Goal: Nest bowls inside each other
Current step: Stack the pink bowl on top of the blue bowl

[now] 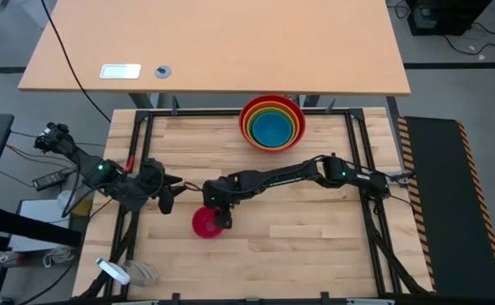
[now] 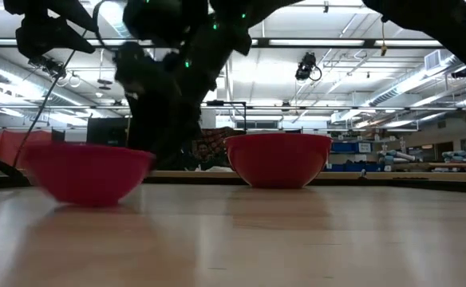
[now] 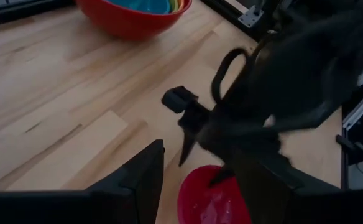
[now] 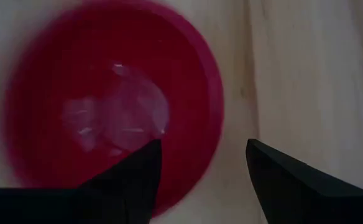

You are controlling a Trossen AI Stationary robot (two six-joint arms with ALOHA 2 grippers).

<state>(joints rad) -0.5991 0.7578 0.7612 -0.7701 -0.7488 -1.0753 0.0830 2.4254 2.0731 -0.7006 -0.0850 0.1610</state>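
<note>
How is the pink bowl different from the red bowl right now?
The pink bowl is smaller than the red bowl. The pink bowl holds something clear and crinkly, while the red bowl holds orange, yellow-green and blue bowls nested inside. The pink bowl sits under the right gripper; the red bowl stands by the table's far edge. Both are round, glossy and upright.
</note>
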